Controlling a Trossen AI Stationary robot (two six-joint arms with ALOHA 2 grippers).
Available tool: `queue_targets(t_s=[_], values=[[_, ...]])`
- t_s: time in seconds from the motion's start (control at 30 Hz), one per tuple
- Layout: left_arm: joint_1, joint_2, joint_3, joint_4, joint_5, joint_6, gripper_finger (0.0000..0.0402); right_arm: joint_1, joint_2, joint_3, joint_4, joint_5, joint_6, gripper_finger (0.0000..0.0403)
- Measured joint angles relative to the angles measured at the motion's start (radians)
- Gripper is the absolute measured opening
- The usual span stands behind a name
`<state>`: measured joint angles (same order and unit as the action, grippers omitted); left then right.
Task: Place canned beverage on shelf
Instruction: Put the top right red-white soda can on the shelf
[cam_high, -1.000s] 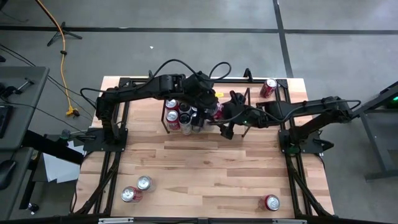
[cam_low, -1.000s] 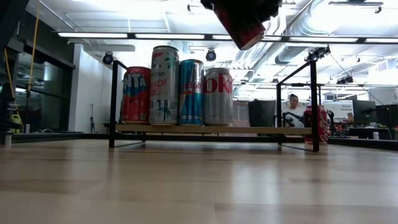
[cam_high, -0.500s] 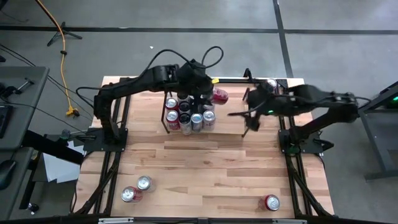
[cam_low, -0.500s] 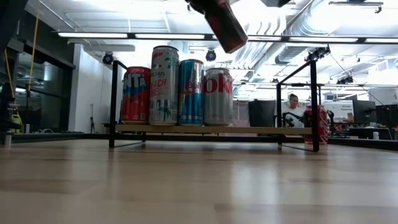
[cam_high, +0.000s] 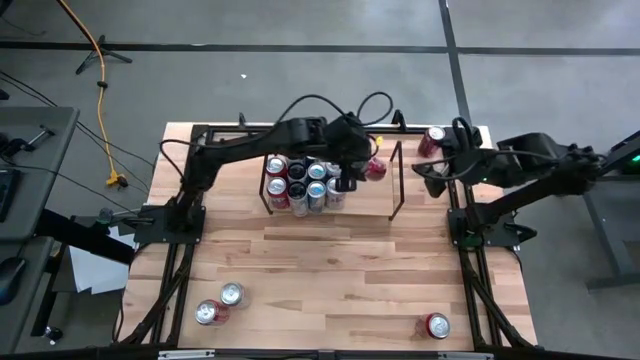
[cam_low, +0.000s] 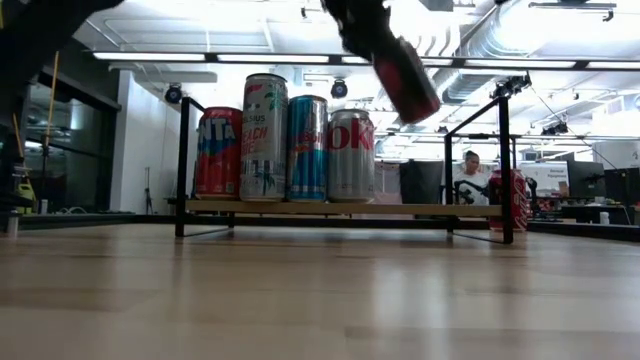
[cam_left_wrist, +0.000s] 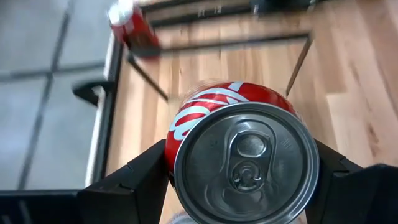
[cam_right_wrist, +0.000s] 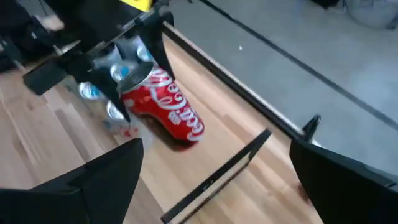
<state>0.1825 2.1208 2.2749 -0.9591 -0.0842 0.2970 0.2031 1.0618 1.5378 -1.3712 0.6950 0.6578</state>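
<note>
My left gripper (cam_high: 355, 172) is shut on a red Coca-Cola can (cam_high: 375, 167), which hangs tilted over the free right part of the shelf (cam_high: 394, 182). The low view shows the can (cam_low: 405, 76) high above the shelf's top (cam_low: 400, 209). Several cans (cam_high: 300, 182) stand upright on the shelf's left part. My right gripper (cam_high: 428, 172) is open and holds nothing, right of the shelf near the table's right edge. Its wrist view shows its fingers wide apart (cam_right_wrist: 216, 146) with the red can (cam_right_wrist: 166, 111) farther off. My left gripper pinches the can's upper side wall (cam_left_wrist: 173, 142), just below the top rim, between its two fingers (cam_left_wrist: 140, 183), one on each side. The fingers slant down from the table's left. The can is lifted clear, its bottom tipped down toward the right.
A red can (cam_high: 433, 140) stands at the table's far right corner, behind the shelf's right post (cam_low: 505, 165). Two cans (cam_high: 218, 304) lie near the front left and one (cam_high: 436, 325) near the front right. The middle of the wooden table (cam_high: 330, 260) is bare.
My right gripper has drawn back from the can toward the table's right edge and risen, open throughout. My left gripper has carried the can rightward and down over the shelf's free part. The can's bottom has swung toward the right as the wrist rolled.
</note>
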Motion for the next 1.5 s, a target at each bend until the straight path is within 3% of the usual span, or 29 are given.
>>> queue_targets(t_s=[0.23,0.53,0.83,1.5], values=[[0.041,0.084,0.000,-0.090,0.052,-0.099,0.0223,0.020,0.005,-0.157,0.059,-0.018,0.072,0.0390],[0.050,0.113,0.000,-0.139,0.054,-0.105,0.0223,0.023,0.005,-0.307,0.249,-0.050,0.078,0.0390],[0.028,0.113,0.000,-0.141,0.053,-0.078,0.0244,0.023,0.005,-0.317,0.285,-0.056,0.076,0.0390],[0.009,0.158,-0.006,-0.117,0.073,-0.079,0.0250,0.023,0.005,-0.317,0.298,-0.056,0.102,0.0390]])
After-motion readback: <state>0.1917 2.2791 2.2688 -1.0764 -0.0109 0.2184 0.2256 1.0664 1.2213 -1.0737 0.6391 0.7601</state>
